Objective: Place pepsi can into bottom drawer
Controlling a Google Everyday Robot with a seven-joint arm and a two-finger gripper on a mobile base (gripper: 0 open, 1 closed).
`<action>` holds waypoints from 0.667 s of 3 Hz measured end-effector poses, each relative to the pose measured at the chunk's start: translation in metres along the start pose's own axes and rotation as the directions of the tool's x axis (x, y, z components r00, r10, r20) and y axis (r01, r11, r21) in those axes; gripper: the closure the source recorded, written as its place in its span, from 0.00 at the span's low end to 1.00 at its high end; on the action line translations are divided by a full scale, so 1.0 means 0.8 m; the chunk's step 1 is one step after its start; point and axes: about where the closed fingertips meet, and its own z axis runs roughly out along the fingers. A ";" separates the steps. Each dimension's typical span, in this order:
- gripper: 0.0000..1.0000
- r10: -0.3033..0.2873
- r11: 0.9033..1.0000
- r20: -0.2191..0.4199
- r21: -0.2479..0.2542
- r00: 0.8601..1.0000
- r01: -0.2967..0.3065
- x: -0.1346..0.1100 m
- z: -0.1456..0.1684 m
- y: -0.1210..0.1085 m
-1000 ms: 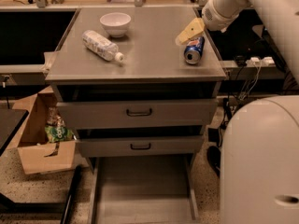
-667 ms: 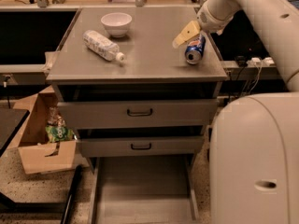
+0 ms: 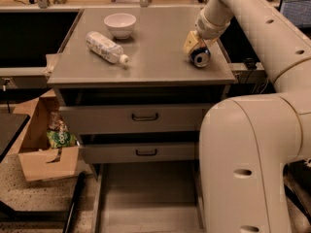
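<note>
Gripper [image 3: 194,46] sits near the right edge of the table [image 3: 155,40], pressed against the pepsi can [image 3: 200,58]; whether it clamps the can or merely touches it cannot be told. The can is tilted, its silver top facing the front edge. A clear bottle [image 3: 106,47] lies toward the left edge, with a white bowl [image 3: 120,24] nearer the back. Below, the bottom drawer [image 3: 146,198] stands pulled out.

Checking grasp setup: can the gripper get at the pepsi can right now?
Probably yes. The gripper is right at the can, which lies near the right edge of the cabinet top; the bottle and bowl sit well away.
</note>
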 end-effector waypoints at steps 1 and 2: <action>0.73 -0.015 1.000 -0.020 -0.008 1.000 0.015 -0.002 0.009 0.006; 1.00 -0.127 0.986 0.176 -0.080 0.976 0.143 -0.029 -0.060 0.026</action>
